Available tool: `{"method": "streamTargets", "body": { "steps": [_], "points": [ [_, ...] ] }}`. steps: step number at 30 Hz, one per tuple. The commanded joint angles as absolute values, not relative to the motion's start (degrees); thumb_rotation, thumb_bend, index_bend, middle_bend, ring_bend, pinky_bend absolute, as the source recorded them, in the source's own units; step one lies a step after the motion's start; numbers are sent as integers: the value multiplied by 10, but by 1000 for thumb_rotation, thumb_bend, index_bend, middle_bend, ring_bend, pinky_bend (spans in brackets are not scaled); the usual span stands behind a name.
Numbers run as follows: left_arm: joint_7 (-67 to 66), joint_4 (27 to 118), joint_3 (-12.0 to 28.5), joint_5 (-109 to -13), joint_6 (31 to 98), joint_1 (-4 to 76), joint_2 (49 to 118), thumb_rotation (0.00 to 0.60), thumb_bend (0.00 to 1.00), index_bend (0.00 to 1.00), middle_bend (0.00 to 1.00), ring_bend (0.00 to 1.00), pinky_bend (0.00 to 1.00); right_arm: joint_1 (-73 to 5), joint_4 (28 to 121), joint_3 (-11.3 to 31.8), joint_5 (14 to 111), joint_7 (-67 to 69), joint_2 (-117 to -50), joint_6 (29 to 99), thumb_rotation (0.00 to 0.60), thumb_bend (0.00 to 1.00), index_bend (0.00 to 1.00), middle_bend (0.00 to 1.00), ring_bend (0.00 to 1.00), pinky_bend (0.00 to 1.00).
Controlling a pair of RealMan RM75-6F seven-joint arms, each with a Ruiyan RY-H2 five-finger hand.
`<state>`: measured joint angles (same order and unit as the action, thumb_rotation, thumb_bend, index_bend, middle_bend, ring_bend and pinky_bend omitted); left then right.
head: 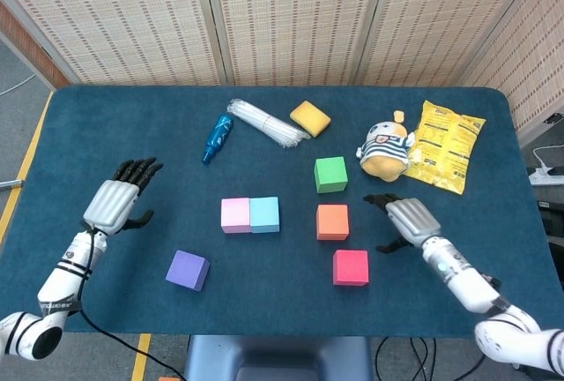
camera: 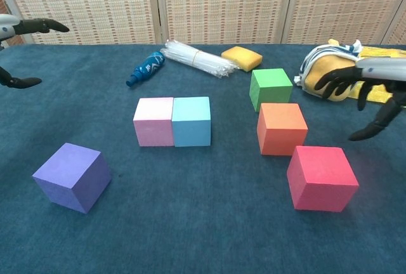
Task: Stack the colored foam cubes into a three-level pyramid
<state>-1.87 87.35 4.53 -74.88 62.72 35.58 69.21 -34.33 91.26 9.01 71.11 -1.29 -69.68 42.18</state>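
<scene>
Six foam cubes sit on a blue table (head: 106,125), one in each colour: pink cube (head: 235,215), light blue cube (head: 264,214), green cube (head: 330,174), orange cube (head: 332,221), red cube (head: 351,267) and purple cube (head: 188,270). Also on the table: one blue bottle (head: 217,137), one bundle of clear plastic straws (head: 264,123), one yellow sponge (head: 310,118), one plush toy (head: 384,153) and one yellow snack bag (head: 447,157). Two robot hands are in view, the left robot hand (head: 117,204) and the right robot hand (head: 404,220), both empty with fingers apart.
</scene>
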Motion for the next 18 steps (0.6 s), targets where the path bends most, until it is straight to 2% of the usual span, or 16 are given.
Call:
{"method": "streamTargets", "body": {
  "steps": [1,12,18],
  "points": [
    [-8,880,35,-766,638,343,683,600,354,20,0,0,58,-388,876,103,657,-51,-745,384,600,209,269,311,289,493],
    [29,879,24,-802,643,322,674,600,355,20,0,0,58,-433,849,99,569,-96,-796,377,600,209,302,336,330,526],
    [44,873,26,-810,637,321,675,600,355,20,0,0,58,-445,833,96,535,-112,-821,393,600,212,410,410,418,583]
  ]
}}
